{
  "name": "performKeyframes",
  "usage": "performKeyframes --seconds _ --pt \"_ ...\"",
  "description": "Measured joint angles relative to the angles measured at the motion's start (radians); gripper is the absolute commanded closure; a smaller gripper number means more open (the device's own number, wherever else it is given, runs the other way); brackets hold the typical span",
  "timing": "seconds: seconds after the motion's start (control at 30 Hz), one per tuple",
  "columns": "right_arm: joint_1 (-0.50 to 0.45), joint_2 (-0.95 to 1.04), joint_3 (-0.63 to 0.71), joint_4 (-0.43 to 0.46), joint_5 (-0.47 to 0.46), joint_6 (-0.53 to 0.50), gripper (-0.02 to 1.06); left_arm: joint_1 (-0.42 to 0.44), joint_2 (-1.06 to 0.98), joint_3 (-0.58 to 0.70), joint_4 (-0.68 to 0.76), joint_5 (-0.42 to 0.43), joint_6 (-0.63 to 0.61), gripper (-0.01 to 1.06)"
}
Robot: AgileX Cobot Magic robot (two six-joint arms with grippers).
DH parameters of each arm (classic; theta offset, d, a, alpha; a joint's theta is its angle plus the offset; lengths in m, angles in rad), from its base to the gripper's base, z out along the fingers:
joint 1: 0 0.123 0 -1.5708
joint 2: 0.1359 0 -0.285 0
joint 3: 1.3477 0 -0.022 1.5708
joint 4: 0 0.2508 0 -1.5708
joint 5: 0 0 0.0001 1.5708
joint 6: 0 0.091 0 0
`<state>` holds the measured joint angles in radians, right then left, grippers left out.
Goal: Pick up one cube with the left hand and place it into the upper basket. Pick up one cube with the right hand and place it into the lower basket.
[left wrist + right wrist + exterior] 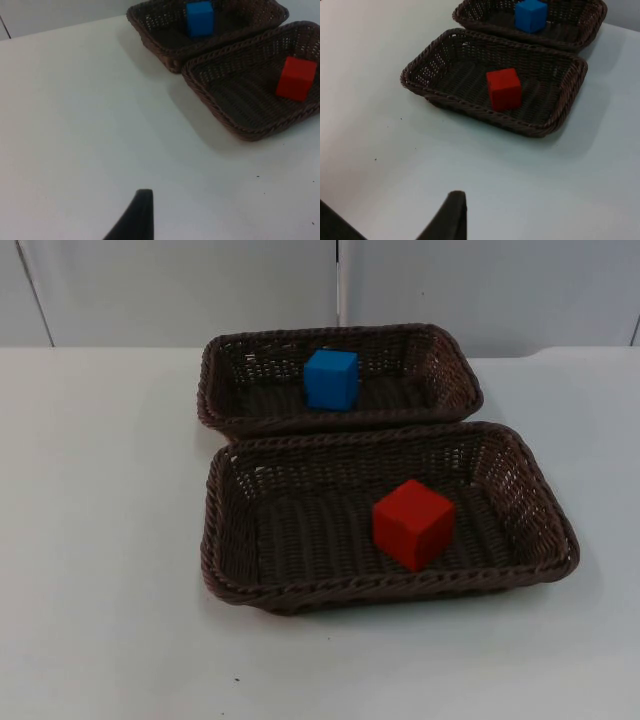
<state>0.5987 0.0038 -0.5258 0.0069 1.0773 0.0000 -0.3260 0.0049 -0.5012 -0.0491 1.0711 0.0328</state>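
A blue cube (331,379) rests on the floor of the upper brown wicker basket (207,390), near its middle. A red cube (412,523) lies in the lower wicker basket (212,530), right of centre. The two baskets touch along their long sides. In the left wrist view my left gripper (135,220) hangs over bare table, well away from the blue cube (200,18) and red cube (296,78). My right gripper (451,217) likewise sits back over bare table, a good way from the red cube (504,89) and blue cube (530,15). Neither gripper holds anything that I can see.
White table top (100,540) stretches wide to the left, right and front of the baskets. The grey partition wall (200,290) stands right behind the upper basket. A few small dark specks mark the table near the front.
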Motion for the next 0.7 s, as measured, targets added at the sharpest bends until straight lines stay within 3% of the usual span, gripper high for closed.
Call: performKeyframes --seconds 0.7 --pt "0.0 0.0 0.0 0.0 0.0 0.0 -0.01 0.008 0.0 0.0 0.0 0.0 0.0 0.0"
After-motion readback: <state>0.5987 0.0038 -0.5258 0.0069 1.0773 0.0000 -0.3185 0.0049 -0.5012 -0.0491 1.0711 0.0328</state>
